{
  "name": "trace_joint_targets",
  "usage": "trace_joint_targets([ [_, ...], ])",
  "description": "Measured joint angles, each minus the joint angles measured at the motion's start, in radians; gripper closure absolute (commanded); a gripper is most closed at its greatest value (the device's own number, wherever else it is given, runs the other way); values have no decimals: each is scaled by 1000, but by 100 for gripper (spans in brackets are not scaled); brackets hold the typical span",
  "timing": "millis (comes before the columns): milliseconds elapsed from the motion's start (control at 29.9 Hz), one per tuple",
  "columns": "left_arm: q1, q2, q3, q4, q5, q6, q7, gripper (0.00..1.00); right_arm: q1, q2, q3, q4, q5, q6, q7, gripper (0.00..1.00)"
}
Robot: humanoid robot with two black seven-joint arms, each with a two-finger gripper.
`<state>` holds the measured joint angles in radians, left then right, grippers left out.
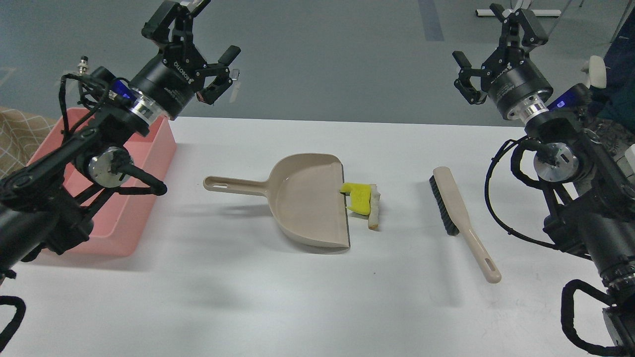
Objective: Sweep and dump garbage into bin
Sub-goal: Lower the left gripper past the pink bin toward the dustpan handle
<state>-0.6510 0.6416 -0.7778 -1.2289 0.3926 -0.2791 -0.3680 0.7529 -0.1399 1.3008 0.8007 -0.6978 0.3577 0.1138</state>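
Note:
The garbage lies on the white table just right of the dustpan's lip: a bright yellow notched chunk (359, 197) and a white bread slice with brown crust (375, 208) leaning against it. The pink bin (149, 163) stands at the left table edge, partly hidden by my left arm. My left gripper (198, 34) is open and empty, raised above the bin's far end. My right gripper (488, 42) is open and empty, raised at the far right above the table's back edge.
A beige dustpan (307, 198) lies mid-table, handle pointing left toward the bin. A beige hand brush with black bristles (459, 218) lies to the right of the garbage, handle toward the front right. White table (248, 297) extends to the front.

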Motion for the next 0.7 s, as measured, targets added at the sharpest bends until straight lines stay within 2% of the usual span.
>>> trace_joint_targets([
  [100,36,76,5,-94,53,24,0,1,3,0,-1,0,0,0,0,0],
  [267,77,189,43,-250,160,119,-2,2,3,2,-3,0,0,0,0,0],
  [434,154,238,45,-384,344,322,-4,2,0,-1,-3,0,0,0,-1,0],
  [501,181,252,43,-439,380,368,-3,1,-1,-3,-3,0,0,0,-1,0],
  [602,226,270,41,-511,402,387,3,2,-1,-3,-3,0,0,2,-1,0],
  [702,258,275,41,-532,417,392,4,2,-2,0,-3,0,0,3,-1,0],
])
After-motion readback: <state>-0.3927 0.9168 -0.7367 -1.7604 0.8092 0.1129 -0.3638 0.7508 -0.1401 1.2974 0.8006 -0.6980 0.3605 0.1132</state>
